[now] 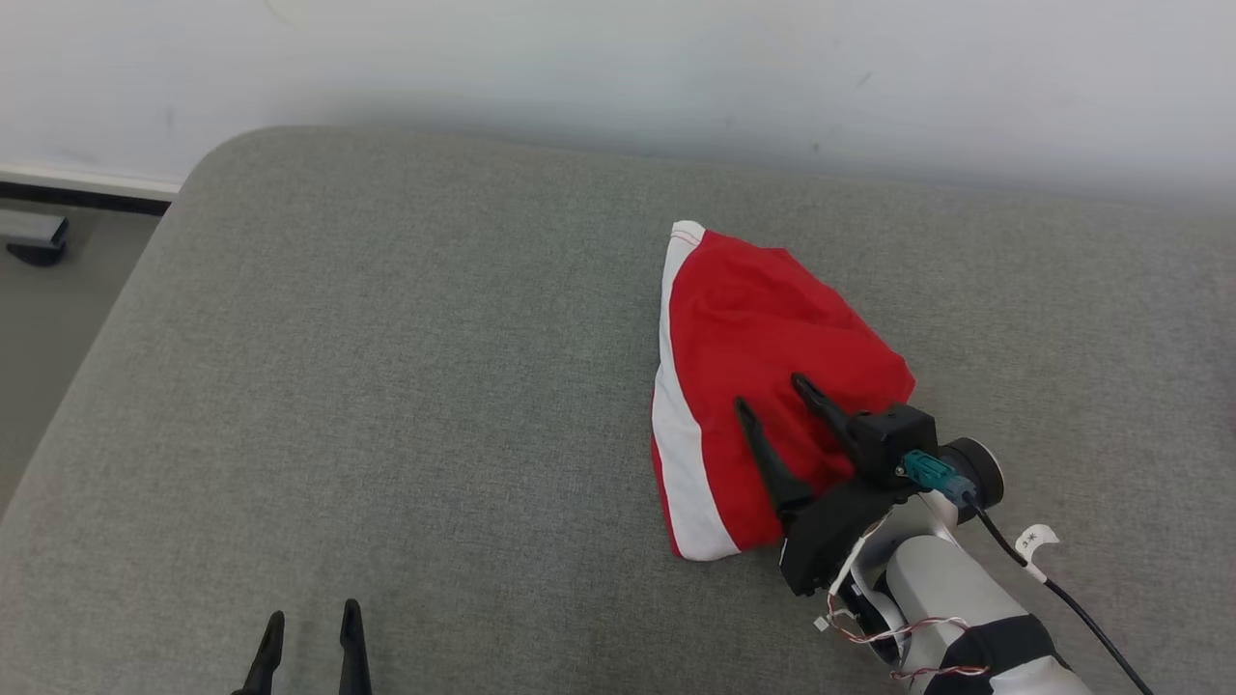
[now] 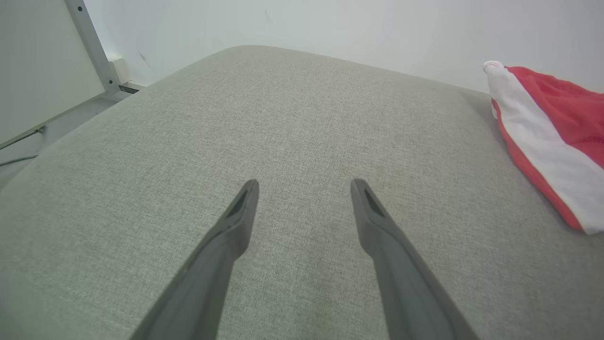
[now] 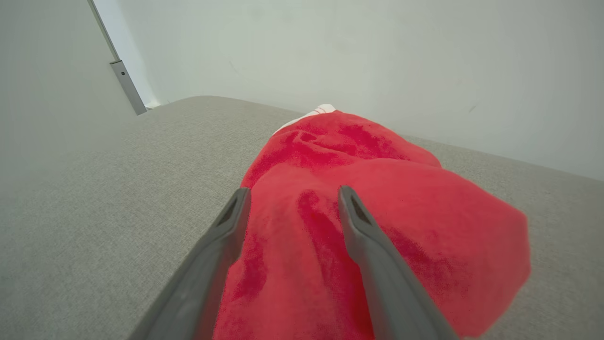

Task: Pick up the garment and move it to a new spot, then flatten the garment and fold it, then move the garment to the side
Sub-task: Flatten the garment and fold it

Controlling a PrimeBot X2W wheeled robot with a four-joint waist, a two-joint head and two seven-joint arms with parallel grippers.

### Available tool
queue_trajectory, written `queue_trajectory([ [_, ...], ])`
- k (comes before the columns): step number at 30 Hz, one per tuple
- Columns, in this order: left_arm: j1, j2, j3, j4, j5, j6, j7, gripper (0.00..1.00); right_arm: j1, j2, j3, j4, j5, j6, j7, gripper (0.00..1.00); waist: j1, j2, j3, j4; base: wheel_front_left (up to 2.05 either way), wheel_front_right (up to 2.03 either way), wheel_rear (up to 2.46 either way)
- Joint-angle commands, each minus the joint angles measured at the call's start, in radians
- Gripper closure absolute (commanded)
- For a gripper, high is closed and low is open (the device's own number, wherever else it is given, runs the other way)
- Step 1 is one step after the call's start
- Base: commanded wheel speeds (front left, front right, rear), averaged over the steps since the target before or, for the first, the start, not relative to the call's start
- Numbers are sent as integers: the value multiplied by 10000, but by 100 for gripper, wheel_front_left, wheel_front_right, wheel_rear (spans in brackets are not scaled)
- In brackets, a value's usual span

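A red garment point(image 1: 748, 328) with a white side stripe lies bunched on the grey cushion point(image 1: 386, 386), right of centre. My right gripper point(image 1: 770, 391) is down at its near part, fingers spread wide with cloth between them. In the right wrist view the garment point(image 3: 330, 170) lies under and beyond that gripper point(image 3: 292, 193). At the lower left my left gripper point(image 1: 311, 618) is open above bare cushion; in the left wrist view it point(image 2: 304, 184) points across the cushion, with the garment point(image 2: 552, 118) off to the right.
A pale wall point(image 1: 618, 68) runs directly behind the cushion. The cushion's rounded left edge drops to the floor point(image 1: 58, 309), where a dark foot of some stand point(image 1: 34, 236) sits. A black cable point(image 1: 1062, 598) trails from my right wrist.
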Motion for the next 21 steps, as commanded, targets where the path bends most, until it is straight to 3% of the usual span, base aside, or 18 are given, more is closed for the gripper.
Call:
queue_trajectory([
  [1, -118, -14, -19, -35, -46, 38, -30, 0, -96, -10, 14, 98, -24, -26, -47, 51, -1, 0, 320, 304, 0, 0, 0],
  [2, -123, -14, -49, -40, -90, 70, -30, 0, -156, 8, -3, 225, -47, -26, -58, 97, -1, 0, 341, 297, 0, 0, 0],
  [3, -138, -14, -76, -42, -122, 110, -30, 0, -175, 71, -79, 354, 33, -26, -63, 100, -1, 0, 360, 277, 0, 0, 0],
  [8, -248, -13, -146, -8, -235, 182, -30, 0, -405, 231, -168, 786, 81, -26, -134, 100, -1, 0, 355, 109, 0, 0, 0],
  [12, -293, -11, -143, -32, -153, 141, -30, 0, -543, 374, -81, 315, 351, -26, -305, 100, -1, 0, 267, -74, 0, 0, 0],
  [21, -131, -13, -54, 166, -33, -29, -30, 0, -323, 842, -537, -4148, 1803, -26, -347, 100, -1, 0, -260, -645, 0, 0, 0],
])
